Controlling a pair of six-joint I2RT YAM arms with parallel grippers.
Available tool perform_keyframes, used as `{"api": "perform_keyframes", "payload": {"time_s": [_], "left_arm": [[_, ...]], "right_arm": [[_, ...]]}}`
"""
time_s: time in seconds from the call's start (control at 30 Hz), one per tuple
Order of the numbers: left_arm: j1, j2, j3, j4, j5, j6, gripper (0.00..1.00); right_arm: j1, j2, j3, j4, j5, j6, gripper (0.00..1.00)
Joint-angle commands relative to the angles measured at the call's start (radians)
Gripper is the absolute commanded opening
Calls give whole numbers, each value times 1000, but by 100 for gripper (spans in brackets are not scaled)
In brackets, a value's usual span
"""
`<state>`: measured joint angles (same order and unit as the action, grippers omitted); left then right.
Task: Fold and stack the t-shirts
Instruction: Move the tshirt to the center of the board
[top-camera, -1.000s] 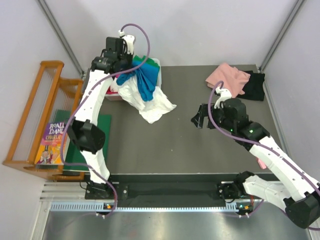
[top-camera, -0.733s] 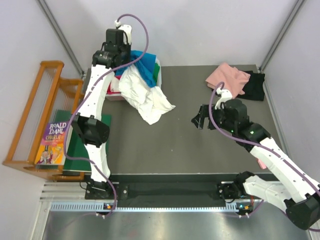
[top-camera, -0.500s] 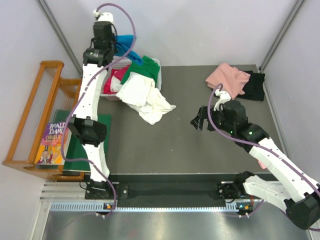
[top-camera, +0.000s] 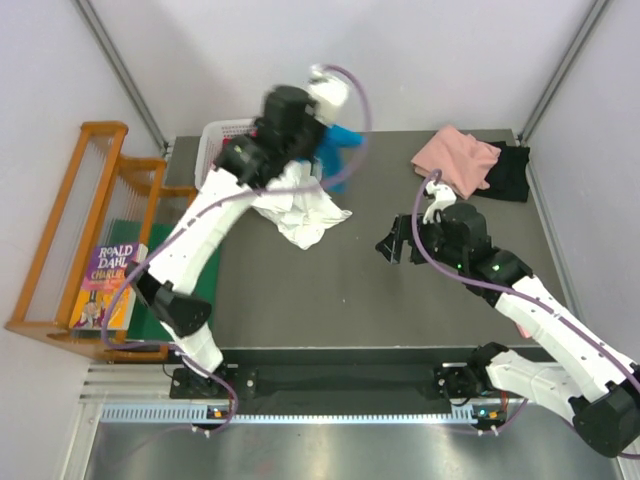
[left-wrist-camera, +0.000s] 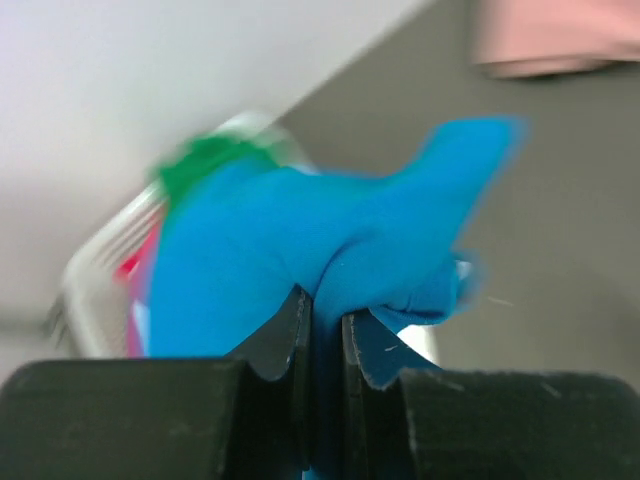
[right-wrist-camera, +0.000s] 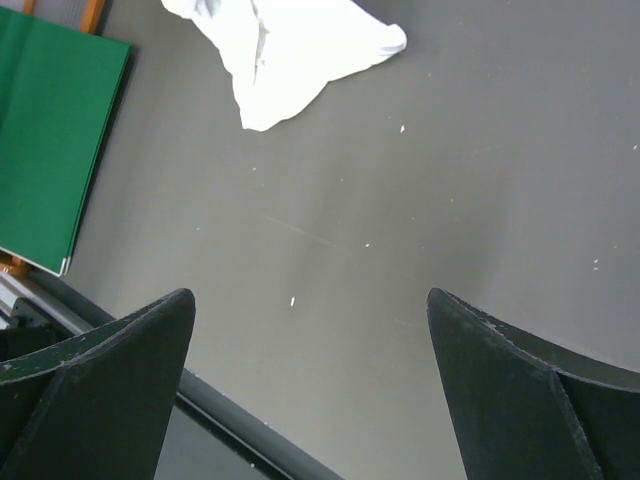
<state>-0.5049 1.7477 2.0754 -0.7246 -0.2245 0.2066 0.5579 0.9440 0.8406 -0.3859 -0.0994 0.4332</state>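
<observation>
L claw (left-wrist-camera: 325, 322) clamped on a bunch of blue tee (top-camera: 342, 150). Tee hangs off it over far-centre table (top-camera: 330, 300), just right of white tee (top-camera: 300, 208), well left of pink tee (top-camera: 455, 155). R claw (right-wrist-camera: 308, 300) wide open, empty, near-right of blue tee. Tee's long axis prob. vertical, so R claw would reach far-left for the free end.

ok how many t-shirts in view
6: blue tee in left gripper, white tee on the table, pink tee and black tee far right, green tee and red tee at the basket; more may be hidden.
</observation>
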Motion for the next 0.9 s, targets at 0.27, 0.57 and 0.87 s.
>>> {"api": "perform_keyframes", "payload": {"time_s": [0.27,0.57,0.87], "left_arm": [[-219,-283,-279,-94,250,16,0],[-250,-341,-702,-101,524,-81,0],[-316,-301,-684,-186,643,-44,85]], "right_arm": [[19,-66,40,4,144,35,100],[19,-116,60,2,231,61,100],[19,-79,84,13,260,71,100]]}}
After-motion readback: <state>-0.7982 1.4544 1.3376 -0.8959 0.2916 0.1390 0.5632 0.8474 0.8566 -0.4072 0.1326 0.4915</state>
